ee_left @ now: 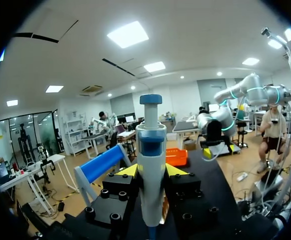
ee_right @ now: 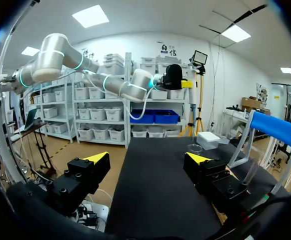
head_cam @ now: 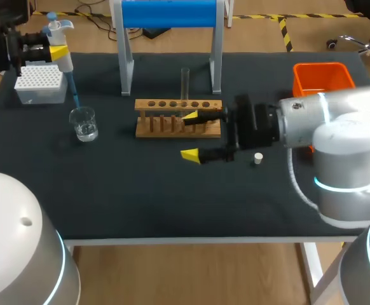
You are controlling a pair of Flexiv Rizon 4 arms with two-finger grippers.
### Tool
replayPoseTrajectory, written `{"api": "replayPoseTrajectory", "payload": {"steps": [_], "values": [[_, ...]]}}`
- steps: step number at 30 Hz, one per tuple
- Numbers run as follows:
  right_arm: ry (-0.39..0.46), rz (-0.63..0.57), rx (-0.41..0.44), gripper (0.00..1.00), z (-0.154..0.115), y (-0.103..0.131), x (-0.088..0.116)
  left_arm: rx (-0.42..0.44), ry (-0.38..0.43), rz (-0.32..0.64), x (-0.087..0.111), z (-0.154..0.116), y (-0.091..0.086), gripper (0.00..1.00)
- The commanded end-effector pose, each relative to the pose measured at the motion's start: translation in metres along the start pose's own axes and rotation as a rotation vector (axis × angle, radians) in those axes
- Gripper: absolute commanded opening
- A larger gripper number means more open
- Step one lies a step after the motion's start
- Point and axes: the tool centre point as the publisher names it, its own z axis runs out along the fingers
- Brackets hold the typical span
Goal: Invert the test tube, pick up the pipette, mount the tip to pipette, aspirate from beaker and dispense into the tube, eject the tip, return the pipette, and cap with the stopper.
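Saw stopper lying near the rack's front right corner; right gripper gaping wide, empty, at the rack's front; test tube upright in the rack. Farther, well left of the rack, left gripper clamped on pipette over beaker.

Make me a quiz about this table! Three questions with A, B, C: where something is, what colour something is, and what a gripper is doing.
1. Where is the stopper?
A in the tube
B on the table
C in the rack

2. What colour is the bin?
A blue
B green
C orange

3. The left gripper is:
A open
B shut on the pipette
C shut on the beaker

Answers:
1 B, it lies on the dark tabletop.
2 C, its walls are bright orange.
3 B, both fingers press the pipette's sides.
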Motion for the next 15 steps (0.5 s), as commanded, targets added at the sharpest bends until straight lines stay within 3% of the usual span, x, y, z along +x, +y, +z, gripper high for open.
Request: {"api": "replayPoseTrajectory", "payload": {"steps": [1, 6, 15], "values": [[-0.076, 0.011, 0.058, 1.0, 0.045, 0.007, -0.004, 0.001, 0.001, 0.001, 0.0, 0.0, 0.0, 0.0], [-0.148, 0.017, 0.089, 1.0, 0.075, 0.001, -0.013, 0.001, 0.001, 0.001, 0.0, 0.0, 0.0, 0.0], [-0.272, 0.014, 0.139, 1.0, 0.115, -0.029, -0.041, 0.001, 0.001, 0.001, 0.0, 0.0, 0.0, 0.0]]}}
